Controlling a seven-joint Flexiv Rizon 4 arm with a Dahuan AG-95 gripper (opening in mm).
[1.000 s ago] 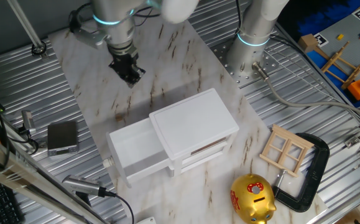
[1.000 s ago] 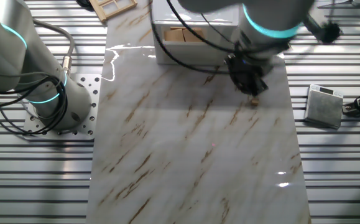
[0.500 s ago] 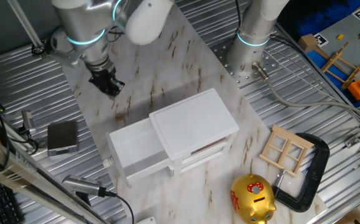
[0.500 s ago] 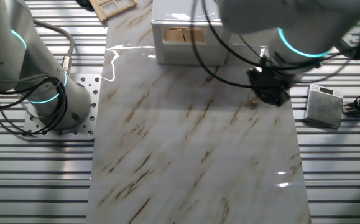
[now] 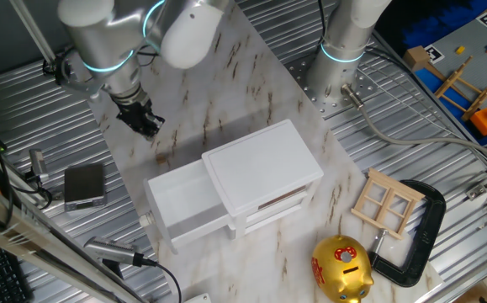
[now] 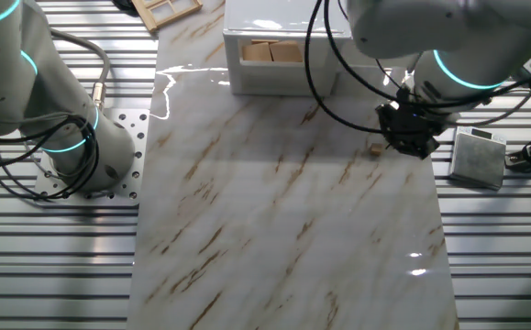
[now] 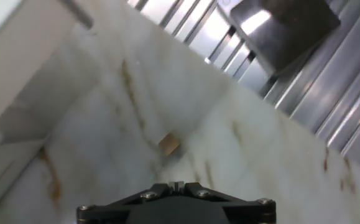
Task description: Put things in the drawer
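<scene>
The white cabinet (image 5: 264, 164) stands mid-table with its drawer (image 5: 176, 198) pulled out toward the front left, and the round knob (image 5: 145, 220) shows on the drawer's front. The cabinet also shows in the other fixed view (image 6: 274, 23), where wooden pieces (image 6: 271, 52) are visible through an opening in its side. A small wooden block (image 7: 169, 144) lies on the marble just ahead of my gripper (image 7: 176, 185); it also shows in the other fixed view (image 6: 374, 149). My gripper (image 5: 145, 124) (image 6: 410, 142) hovers low beside the block, jaws shut and empty.
A grey metal box (image 5: 84, 185) (image 6: 479, 154) (image 7: 285, 25) sits on the ribbed surface beside the marble slab. A wooden window frame (image 5: 387, 202), a black clamp (image 5: 420, 231) and a gold piggy bank (image 5: 341, 269) lie past the cabinet. A second arm's base (image 5: 344, 50) stands at the slab's far side.
My arm has swung away from the slab's middle toward its edge near the grey box, and has come to hover beside the small block. The gripper stays shut.
</scene>
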